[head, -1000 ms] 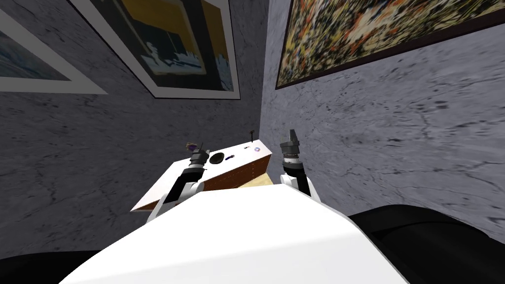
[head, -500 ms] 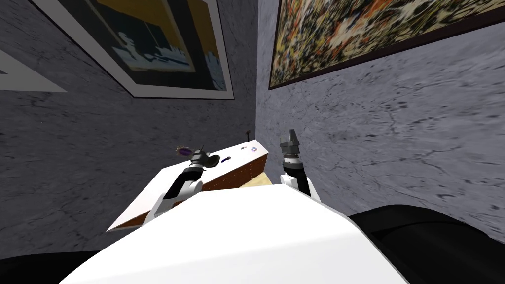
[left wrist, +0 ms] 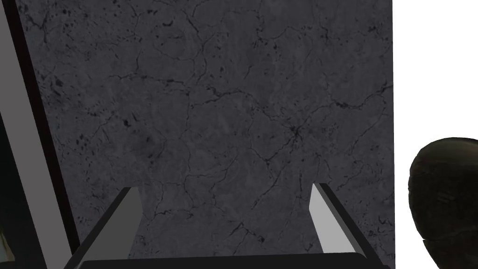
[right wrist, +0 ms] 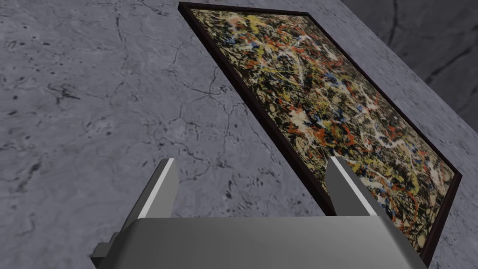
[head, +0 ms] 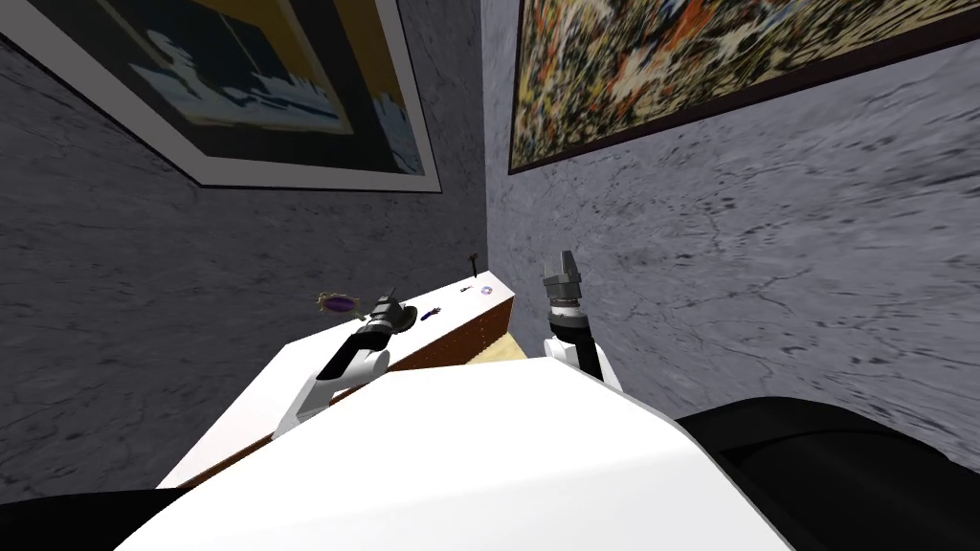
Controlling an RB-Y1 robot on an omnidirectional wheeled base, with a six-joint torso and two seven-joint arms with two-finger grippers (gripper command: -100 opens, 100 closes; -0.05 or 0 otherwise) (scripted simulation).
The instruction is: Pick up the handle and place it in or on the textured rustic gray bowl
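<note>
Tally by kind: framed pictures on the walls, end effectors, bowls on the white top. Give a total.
Framed pictures: 2, white-framed picture and dark-framed picture.
End effectors: 2, left end effector and right end effector, both open.
Bowls: 1, dark bowl.
Total: 5.

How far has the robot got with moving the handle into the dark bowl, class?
Done: nothing yet; the small dark handle lies on the white tabletop, outside the dark bowl. In hand: the left gripper hovers beside the bowl, jaws open and empty; the right gripper is raised near the wall, jaws open. Left: grasp the handle, lift it, set it in the bowl.
</note>
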